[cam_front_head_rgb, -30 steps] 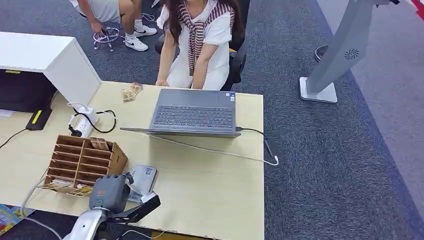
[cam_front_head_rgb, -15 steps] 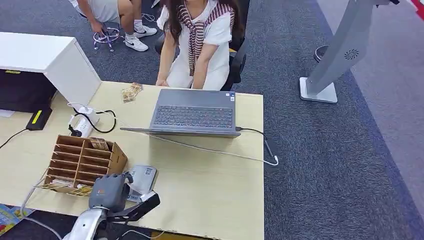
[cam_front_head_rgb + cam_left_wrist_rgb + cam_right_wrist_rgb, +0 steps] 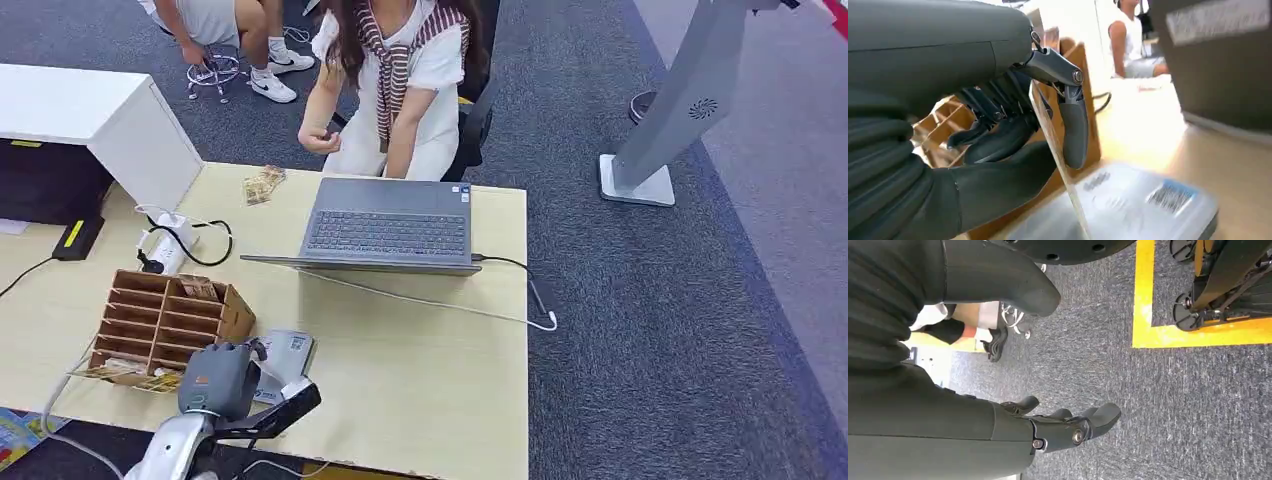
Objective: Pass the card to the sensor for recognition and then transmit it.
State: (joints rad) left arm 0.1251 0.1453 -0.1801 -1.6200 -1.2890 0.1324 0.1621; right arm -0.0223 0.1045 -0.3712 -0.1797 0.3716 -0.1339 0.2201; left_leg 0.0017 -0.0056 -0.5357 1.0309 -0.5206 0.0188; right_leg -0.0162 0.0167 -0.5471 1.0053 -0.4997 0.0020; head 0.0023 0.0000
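My left hand [image 3: 220, 378] hovers at the table's near edge, just in front of the wooden card rack [image 3: 165, 318]. It pinches a thin pale card [image 3: 1054, 140] between thumb and fingers, seen edge-on in the left wrist view. The card's lower edge hangs over the flat grey sensor [image 3: 290, 352], whose labelled top [image 3: 1143, 205] lies right below it; I cannot tell whether they touch. My right hand [image 3: 1068, 427] hangs over grey carpet with its fingers loosely apart and nothing in them.
An open laptop [image 3: 390, 228] sits mid-table with a white cable [image 3: 440, 303] trailing to the right edge. A person [image 3: 395, 70] sits behind it, one hand raised. A charger with a black cord [image 3: 170, 245] and some loose paper notes [image 3: 263, 185] lie at the back left.
The seated person has lifted a hand off the table's far edge. My left hand with the card has shifted slightly over the sensor.
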